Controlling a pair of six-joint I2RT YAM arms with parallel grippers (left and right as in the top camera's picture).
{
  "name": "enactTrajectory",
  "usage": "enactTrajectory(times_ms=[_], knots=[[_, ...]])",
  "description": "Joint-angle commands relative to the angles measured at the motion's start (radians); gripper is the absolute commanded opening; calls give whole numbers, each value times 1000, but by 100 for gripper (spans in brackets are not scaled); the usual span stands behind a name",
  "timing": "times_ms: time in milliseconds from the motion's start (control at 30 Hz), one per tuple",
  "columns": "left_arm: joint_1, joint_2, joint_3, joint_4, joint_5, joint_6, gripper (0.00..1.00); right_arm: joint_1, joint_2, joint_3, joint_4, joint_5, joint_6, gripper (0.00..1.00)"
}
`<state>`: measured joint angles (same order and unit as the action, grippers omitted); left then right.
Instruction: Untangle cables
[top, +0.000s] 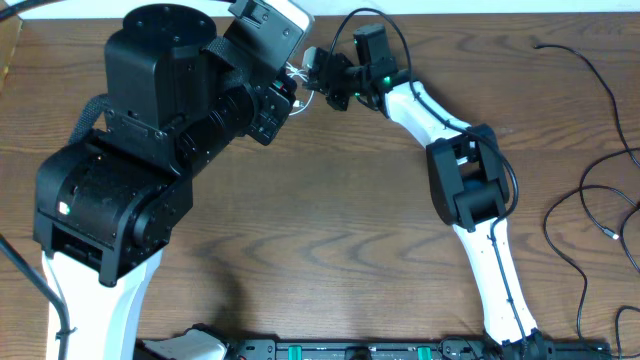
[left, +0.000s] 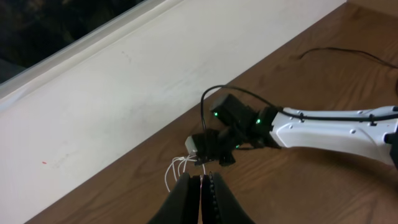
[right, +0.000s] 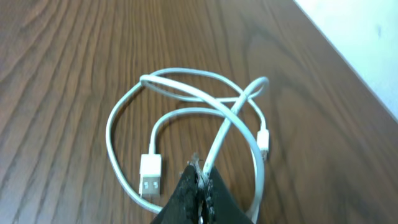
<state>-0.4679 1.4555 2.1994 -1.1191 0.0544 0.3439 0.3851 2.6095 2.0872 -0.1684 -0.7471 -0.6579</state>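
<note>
A white cable (right: 186, 87) lies in loose crossing loops on the wooden table, its flat USB plug (right: 151, 174) and small plug (right: 264, 140) both resting on the wood. My right gripper (right: 202, 177) is shut on one strand of it where the loops cross. In the overhead view that gripper (top: 315, 78) is at the far middle of the table, with a bit of white cable (top: 297, 72) showing beside it. My left gripper (left: 200, 180) is shut and hangs well above the white cable (left: 176, 168), with nothing seen in it. Two thin black cables (top: 590, 190) trail across the right side.
A pale wall (left: 112, 93) runs along the table's far edge, close behind the white cable. My right arm (left: 336, 127) stretches in from the right. The bulky left arm (top: 130, 170) hides much of the table's left half in the overhead view.
</note>
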Motion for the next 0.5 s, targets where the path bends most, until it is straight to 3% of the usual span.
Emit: enactTrajectory(times_ms=[0,467], knots=[[0,-16,6,2,12,-5,9,-61,-60,82,-85,-14,29,1],[1,70,5,29,13,-6,8,-223,-499,139,-552,146,-101,1]])
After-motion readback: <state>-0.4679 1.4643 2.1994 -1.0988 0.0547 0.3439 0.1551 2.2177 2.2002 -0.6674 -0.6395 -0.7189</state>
